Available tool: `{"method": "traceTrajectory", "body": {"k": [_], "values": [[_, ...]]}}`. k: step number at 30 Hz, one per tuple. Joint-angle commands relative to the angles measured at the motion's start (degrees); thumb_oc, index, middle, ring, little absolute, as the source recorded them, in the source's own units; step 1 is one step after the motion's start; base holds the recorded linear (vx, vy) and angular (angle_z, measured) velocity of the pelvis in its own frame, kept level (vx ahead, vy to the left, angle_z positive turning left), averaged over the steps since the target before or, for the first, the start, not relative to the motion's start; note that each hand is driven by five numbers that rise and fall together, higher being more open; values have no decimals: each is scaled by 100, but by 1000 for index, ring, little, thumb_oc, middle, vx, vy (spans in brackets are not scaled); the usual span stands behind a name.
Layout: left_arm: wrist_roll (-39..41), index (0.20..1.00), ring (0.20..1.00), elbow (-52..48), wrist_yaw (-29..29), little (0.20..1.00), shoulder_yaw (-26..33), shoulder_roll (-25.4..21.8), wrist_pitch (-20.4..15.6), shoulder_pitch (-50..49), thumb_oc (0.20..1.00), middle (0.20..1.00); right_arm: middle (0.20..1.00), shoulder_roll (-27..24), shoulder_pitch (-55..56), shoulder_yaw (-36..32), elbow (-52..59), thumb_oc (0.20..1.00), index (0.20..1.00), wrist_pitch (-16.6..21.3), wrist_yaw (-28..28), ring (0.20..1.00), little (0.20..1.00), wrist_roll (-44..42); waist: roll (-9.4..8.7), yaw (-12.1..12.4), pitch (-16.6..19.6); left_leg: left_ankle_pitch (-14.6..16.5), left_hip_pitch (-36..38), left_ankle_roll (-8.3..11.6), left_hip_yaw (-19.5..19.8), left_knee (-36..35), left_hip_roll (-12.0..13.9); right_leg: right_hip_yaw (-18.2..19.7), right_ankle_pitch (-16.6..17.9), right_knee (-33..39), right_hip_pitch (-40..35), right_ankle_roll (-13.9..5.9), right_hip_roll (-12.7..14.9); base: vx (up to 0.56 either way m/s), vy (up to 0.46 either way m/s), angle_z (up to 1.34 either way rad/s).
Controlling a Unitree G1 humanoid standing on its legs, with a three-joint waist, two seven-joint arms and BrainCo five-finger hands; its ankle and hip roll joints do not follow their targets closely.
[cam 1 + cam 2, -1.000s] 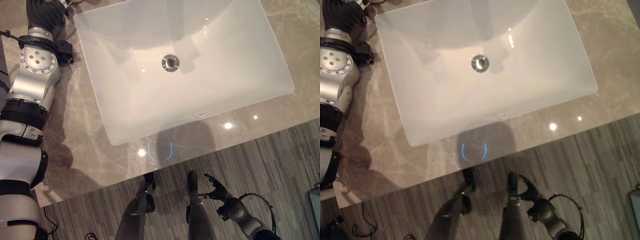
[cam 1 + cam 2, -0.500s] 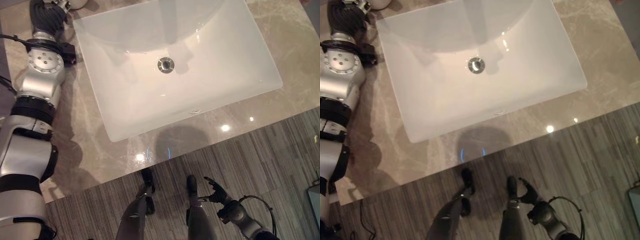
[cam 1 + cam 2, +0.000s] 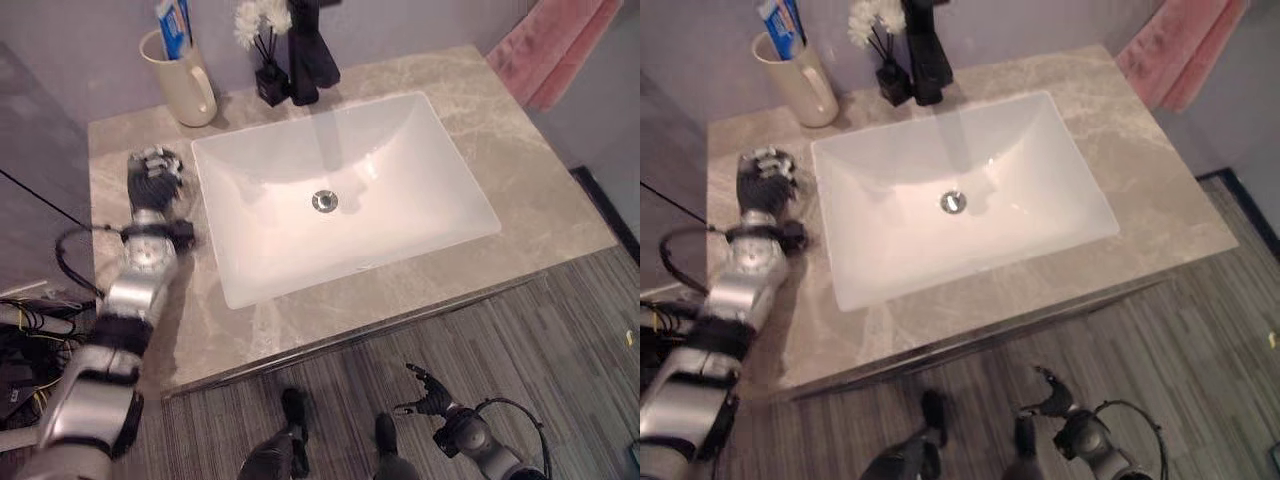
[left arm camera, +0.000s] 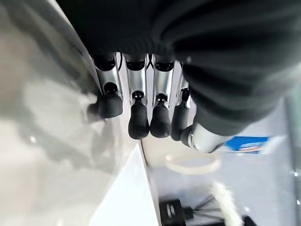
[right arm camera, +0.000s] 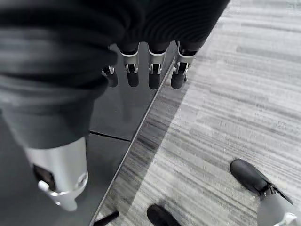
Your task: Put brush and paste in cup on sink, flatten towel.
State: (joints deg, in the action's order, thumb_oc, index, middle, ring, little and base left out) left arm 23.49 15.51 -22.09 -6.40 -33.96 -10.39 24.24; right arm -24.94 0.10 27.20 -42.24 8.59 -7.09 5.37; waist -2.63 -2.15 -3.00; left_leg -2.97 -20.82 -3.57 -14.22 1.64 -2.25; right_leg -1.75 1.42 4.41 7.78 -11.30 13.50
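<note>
Paste (image 3: 173, 27) stands in the cup (image 3: 180, 78), upper left, its top cut off; we cannot make out a brush. Towel (image 3: 556, 47) is cropped upper right. Our left hand (image 3: 153, 182) moves nearly closed over the tabletop (image 3: 540, 190), our right hand (image 3: 430, 392) hangs relaxed over the floor (image 3: 560, 350); both are empty.

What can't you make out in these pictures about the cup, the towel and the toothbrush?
- Cup: a tube of paste stands in it; both eye views cut the tube's top at the edge. Whether a brush is in there too, the cup's wall hides.
- Towel: cut off by the top edge, so how it hangs stays unclear.
- Left hand over the counter: whether it touches the stone cannot be told.
- Right hand: hangs low over the floor.
</note>
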Motion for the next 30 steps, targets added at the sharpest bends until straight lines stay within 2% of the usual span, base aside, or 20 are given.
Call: {"method": "traceTrajectory", "body": {"k": [1, 4, 5, 6, 7, 8, 9, 10, 11, 15, 16, 19, 20, 22, 23, 25, 26, 30], "values": [[-337, 200, 200, -953, 120, 200, 829, 97, -662, -562, 200, 200, 1000, 71, 242, -628, -143, 1000, 1000, 102, 41, 1000, 1000, 111, 6, 232, 44, -62, 22, 389, 873, 63, 7, -71, 642, -364, -665, 27, -196, 26, -22, 20], [-508, 200, 200, -1587, 216, 200, 1207, 152, -738, -1234, 200, 200, 1000, 99, 376, -720, -132, 1000, 1000, 141, 71, 1000, 1000, 124, -4, 256, 145, -28, 180, 383, 855, 32, 4, -83, 644, -354, -788, 18, -183, 33, -16, 10], [-338, 398, 398, -2204, 524, 398, 1427, 231, -1004, -1795, 398, 398, 1000, 138, 472, -840, -123, 1000, 1000, 204, 66, 1000, 1000, 117, -2, 293, 226, -20, 303, 375, 834, -27, 18, -85, 664, -362, -859, -2, -170, 0, 0, 0], [-326, 655, 655, -2221, 540, 655, 1442, 234, -1003, -1827, 655, 655, 1000, 134, 485, -831, -120, 1000, 1000, 206, 67, 1000, 1000, 117, -2, 289, 234, -23, 315, 375, 831, -37, 17, -82, 665, -358, -867, -3, -169, 0, 0, 0], [120, 1000, 1000, -2598, 1421, 1000, 1458, -164, -1263, -2384, 1000, 1000, 1000, 124, 634, -1068, -45, 1000, 1000, 288, 71, 1000, 1000, -20, 31, 293, 271, -13, 464, 378, 788, -116, 29, -89, 632, -377, -916, -28, -159, 0, 0, 0], [137, 1000, 1000, -2599, 1439, 1000, 1470, -170, -1265, -2395, 1000, 1000, 1000, 126, 638, -1063, -40, 1000, 1000, 287, 72, 1000, 1000, -20, 32, 298, 280, -34, 453, 380, 780, -123, 39, -78, 650, -372, -899, -25, -167, -15, 20, -5], [806, 1000, 1000, -2809, 1822, 1000, 1527, -142, -1370, -2542, 1000, 1000, 1000, 102, 700, -1125, 13, 1000, 1000, 327, 115, 1000, 1000, -36, 43, 306, 297, -23, 524, 379, 762, -151, 29, -87, 657, -373, -933, -50, -136, -21, 20, -11], [1386, 1000, 1000, -2913, 2136, 1000, 1529, 82, -1406, -2601, 1000, 1000, 1000, 133, 735, -1155, 32, 1000, 1000, 359, 127, 1000, 1000, -37, 52, 311, 340, -42, 583, 379, 723, -202, 36, -67, 674, -351, -946, -62, -133, -15, 13, -22], [1344, 1000, 1000, -2885, 2256, 1000, 1392, 464, -1492, -2667, 1000, 1000, 1000, 226, 801, -1253, -44, 1000, 1000, 419, 142, 1000, 1000, -28, 42, 310, 449, -27, 711, 380, 641, -259, 63, -83, 633, -328, -1016, -83, -121, -26, -9, -25], [1191, 1000, 1000, -3016, 2264, 1000, 1455, 535, -1599, -2743, 1000, 1000, 1000, 293, 815, -1361, -150, 1000, 1000, 466, 115, 1000, 1000, -55, 50, 334, 510, 30, 874, 382, 522, -266, 106, -139, 527, -342, -1058, -89, -151, -19, -20, -32], [1245, 1000, 1000, -3167, 2390, 1000, 1555, 441, -1642, -2763, 1000, 1000, 1000, 311, 698, -1354, -134, 1000, 1000, 495, 84, 1000, 1000, -85, 113, 468, 415, 95, 1077, 429, 334, -220, 268, -669, 140, -552, -1026, -2, -217, -56, -20, -32], [1440, 1000, 1000, -3259, 2661, 1000, 1480, 493, -1620, -2766, 1000, 1000, 1000, 320, 590, -1283, -32, 1000, 1000, 553, 91, 1000, 1000, -74, 156, 548, 345, 74, 1349, 525, 25, -262, 497, -1484, -64, -744, -884, 88, -267, -61, -63, -66], [1493, 1000, 1000, -3238, 2740, 1000, 1393, 522, -1600, -2741, 1000, 1000, 1000, 307, 581, -1283, 26, 1000, 1000, 567, 87, 1000, 1000, -80, 158, 524, 312, 51, 1426, 548, -23, -280, 542, -1552, -108, -766, -868, 112, -307, -42, -74, -57], [1523, 1000, 1000, -3234, 2822, 1000, 1277, 532, -1572, -2735, 1000, 1000, 1000, 271, 590, -1298, 224, 1000, 1000, 572, 104, 1000, 1000, -84, 156, 486, 274, 15, 1513, 573, -82, -308, 603, -1532, -170, -758, -876, 147, -378, -35, -107, -41], [1537, 1000, 1000, -3226, 2929, 1000, 1049, 549, -1473, -2700, 1000, 1000, 1000, 209, 644, -1403, 483, 1000, 1000, 631, 94, 1000, 1000, -208, 138, 381, 246, -38, 1631, 610, -144, -349, 671, -1437, -278, -682, -944, 220, -504, -35, -130, -14], [1539, 1000, 1000, -3220, 2951, 1000, 924, 560, -1427, -2683, 1000, 1000, 1000, 181, 654, -1454, 570, 1000, 1000, 643, 58, 1000, 1000, -248, 136, 355, 244, -83, 1656, 621, -165, -376, 687, -1405, -259, -591, -985, 254, -561, -43, -146, -16], [1559, 1000, 1000, -3123, 2956, 1000, 600, 638, -1344, -2524, 1000, 1000, 1000, 122, 767, -1598, 851, 1000, 1000, 686, -50, 1000, 1000, -401, 132, 202, 216, -150, 1642, 670, -110, -368, 708, -1208, -268, -376, -1081, 313, -679, -57, -154, -20], [1541, 1000, 1000, -2941, 2971, 1000, 288, 733, -1274, -2395, 1000, 1000, 1000, -40, 930, -1801, 1349, 1000, 1000, 763, -137, 1000, 1000, -461, 144, 46, 191, -194, 1617, 729, 31, -275, 777, -908, -209, -88, -1153, 396, -805, -67, -135, -15]]}}
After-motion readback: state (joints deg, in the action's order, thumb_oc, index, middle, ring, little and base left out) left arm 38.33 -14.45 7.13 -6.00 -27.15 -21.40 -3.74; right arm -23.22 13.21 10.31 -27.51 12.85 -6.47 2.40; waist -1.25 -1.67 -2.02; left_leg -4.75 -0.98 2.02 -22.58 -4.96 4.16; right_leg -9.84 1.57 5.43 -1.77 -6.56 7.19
